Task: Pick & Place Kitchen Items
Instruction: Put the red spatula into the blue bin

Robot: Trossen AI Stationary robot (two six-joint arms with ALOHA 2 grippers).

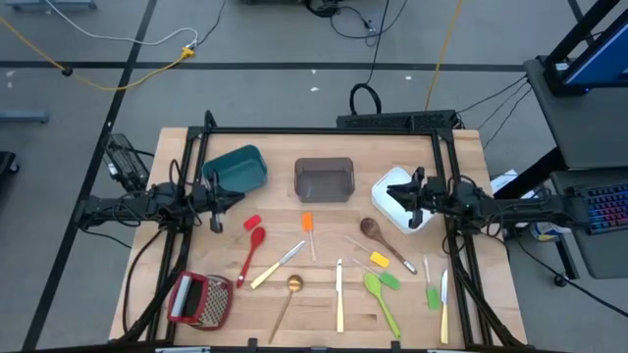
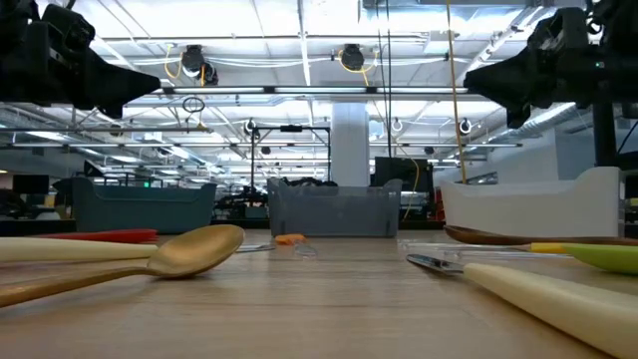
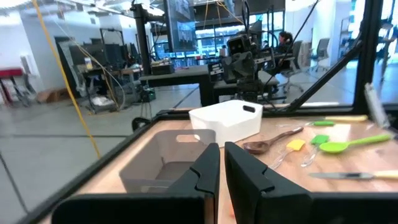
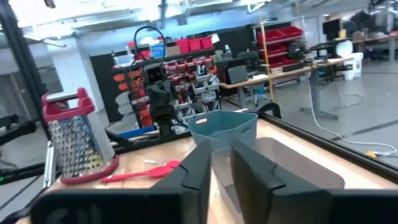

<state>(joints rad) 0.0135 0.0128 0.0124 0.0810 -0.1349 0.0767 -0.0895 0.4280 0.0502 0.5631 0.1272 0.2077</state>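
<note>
1. Left gripper [image 1: 218,204]: raised over the table at 9 o'clock, beside the teal bin [image 1: 238,167]; fingers [image 3: 205,167] nearly together in the wrist view, a thin gap between, holding nothing.
2. Right gripper [image 1: 410,202]: raised at 3 o'clock over the white bin [image 1: 389,192]; fingers [image 4: 198,165] likewise close together with a narrow gap, empty.
3. Bins: teal, grey bin [image 1: 324,178] and white, in a row from 10 to 2 o'clock, probably placed as targets within each arm's reach.
4. Utensils: scattered flat from centre to 6 o'clock, mostly apart, likely to allow single picks. Red spatula [image 1: 251,251] and cream knife [image 1: 278,265] left of centre; gold spoon [image 1: 289,294] and second knife [image 1: 340,294] near 6; orange spatula [image 1: 308,231] centre; wooden spoon [image 1: 383,240], yellow spatula [image 1: 377,260] and green spoon [image 1: 381,299] towards 4 o'clock.
5. Grater [image 1: 200,299]: at 7 o'clock, lying apart from the utensils.
6. Progress, judged: nothing picked yet; all visible utensils on the table.
</note>
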